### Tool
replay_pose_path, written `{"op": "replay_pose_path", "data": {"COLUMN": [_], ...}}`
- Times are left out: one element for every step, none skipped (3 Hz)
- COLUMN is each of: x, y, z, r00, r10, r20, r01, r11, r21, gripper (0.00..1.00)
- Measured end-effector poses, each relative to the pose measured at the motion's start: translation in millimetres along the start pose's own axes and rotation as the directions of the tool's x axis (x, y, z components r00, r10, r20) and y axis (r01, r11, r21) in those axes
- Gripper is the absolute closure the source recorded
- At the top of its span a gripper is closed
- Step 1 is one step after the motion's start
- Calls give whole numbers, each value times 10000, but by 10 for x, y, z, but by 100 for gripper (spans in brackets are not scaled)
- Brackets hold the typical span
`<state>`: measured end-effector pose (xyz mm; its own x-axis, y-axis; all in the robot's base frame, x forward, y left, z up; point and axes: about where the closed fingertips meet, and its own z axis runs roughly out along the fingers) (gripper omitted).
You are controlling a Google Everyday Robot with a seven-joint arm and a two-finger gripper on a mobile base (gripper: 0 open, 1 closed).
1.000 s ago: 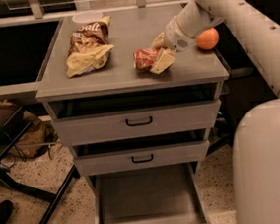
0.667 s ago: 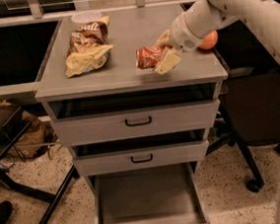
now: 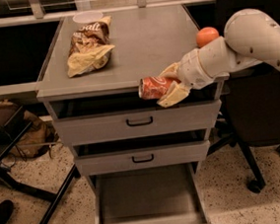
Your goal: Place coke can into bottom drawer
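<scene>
The coke can (image 3: pixel 154 88) is red-orange with a silver end and lies on its side in the air, just past the front edge of the cabinet top. My gripper (image 3: pixel 169 85) is shut on the coke can, with cream fingers (image 3: pixel 175 94) above and below it. The arm comes in from the right. The bottom drawer (image 3: pixel 147 197) is pulled open below, a shallow grey tray with a bare floor. The can hangs in front of the top drawer, well above the bottom drawer.
A brown-and-yellow chip bag (image 3: pixel 88 46) lies on the cabinet top (image 3: pixel 143 39) at the back left, with a white dish (image 3: pixel 87 16) behind it. An orange fruit (image 3: pixel 207 36) sits at the right edge. Two upper drawers with black handles (image 3: pixel 139 121) are shut. A black chair (image 3: pixel 260 122) stands right.
The gripper has carried the coke can forward past the front edge. The camera view has not shifted.
</scene>
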<state>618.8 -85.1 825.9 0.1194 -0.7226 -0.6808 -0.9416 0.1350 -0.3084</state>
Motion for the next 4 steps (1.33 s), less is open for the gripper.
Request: {"op": "replay_pose_path", "data": {"x": [-2, 32, 135, 401], "y": [-1, 107, 473, 1058], "z": [1, 49, 177, 587], "r00": [10000, 9995, 9943, 9826], "r10": [-2, 305, 1025, 1720], "r20": [3, 14, 298, 695], "r01": [2, -304, -1015, -1627], "r11": [10000, 9995, 9942, 9790], "r21": [1, -131, -351, -1228], "gripper": [100, 100, 100, 100]}}
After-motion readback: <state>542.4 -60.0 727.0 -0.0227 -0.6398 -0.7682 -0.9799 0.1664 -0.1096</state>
